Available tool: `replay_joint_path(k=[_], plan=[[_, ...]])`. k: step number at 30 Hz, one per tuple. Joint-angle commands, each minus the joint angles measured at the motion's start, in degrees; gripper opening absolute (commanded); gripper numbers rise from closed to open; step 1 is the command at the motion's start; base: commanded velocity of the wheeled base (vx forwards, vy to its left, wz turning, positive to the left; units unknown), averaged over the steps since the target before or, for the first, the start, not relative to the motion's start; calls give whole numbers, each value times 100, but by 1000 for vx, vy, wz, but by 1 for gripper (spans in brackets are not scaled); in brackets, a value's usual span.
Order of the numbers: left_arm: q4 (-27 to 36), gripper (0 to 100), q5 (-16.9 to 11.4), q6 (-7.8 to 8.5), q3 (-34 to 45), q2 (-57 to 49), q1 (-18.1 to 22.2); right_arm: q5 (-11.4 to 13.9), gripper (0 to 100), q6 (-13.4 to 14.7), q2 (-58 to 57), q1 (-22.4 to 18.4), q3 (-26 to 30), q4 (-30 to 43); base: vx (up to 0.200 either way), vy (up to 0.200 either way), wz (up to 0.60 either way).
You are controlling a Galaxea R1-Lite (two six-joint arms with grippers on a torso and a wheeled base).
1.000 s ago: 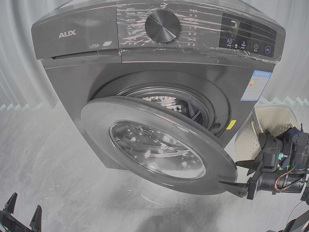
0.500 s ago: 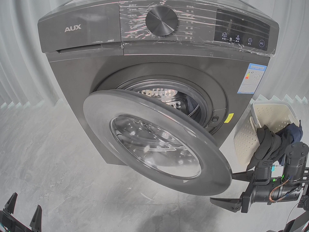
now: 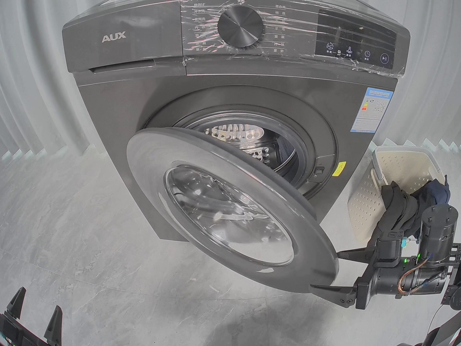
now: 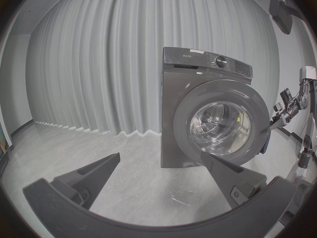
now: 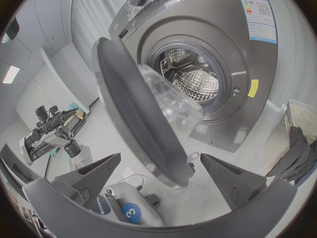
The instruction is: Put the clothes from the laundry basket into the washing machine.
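Door [image 3: 230, 207] swung wider this last second, my right tool [image 3: 325, 270] unclenched astride its edge, left tool [image 3: 39, 300] spread too. Drum's reachable now; clothes [image 3: 403, 207] drape over the laundry basket [image 3: 398, 162] beside the washing machine [image 3: 144, 97].

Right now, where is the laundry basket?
In the head view the laundry basket stands on the floor at the robot's right, just beside the washing machine, with dark clothes hanging over its rim.

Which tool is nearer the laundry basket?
Right. The right tool is near the laundry basket, by the door rim; the left tool is far off on the opposite side.
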Motion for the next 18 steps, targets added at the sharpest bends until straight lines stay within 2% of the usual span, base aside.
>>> replay_joint_path(k=[1, 11, 18], plan=[[-1, 100, -8, -2, 92, -86, 1, -3, 100, -15, 231, 61, -39, -16, 0, 0, 0], [-1, 100, -8, -2, 92, -86, 1, 6, 100, 20, 451, 465, 5, -526, 0, 0, 0], [-1, 100, -8, -2, 92, -86, 1, 23, 100, 64, 205, 527, 163, -535, 0, 0, 0]])
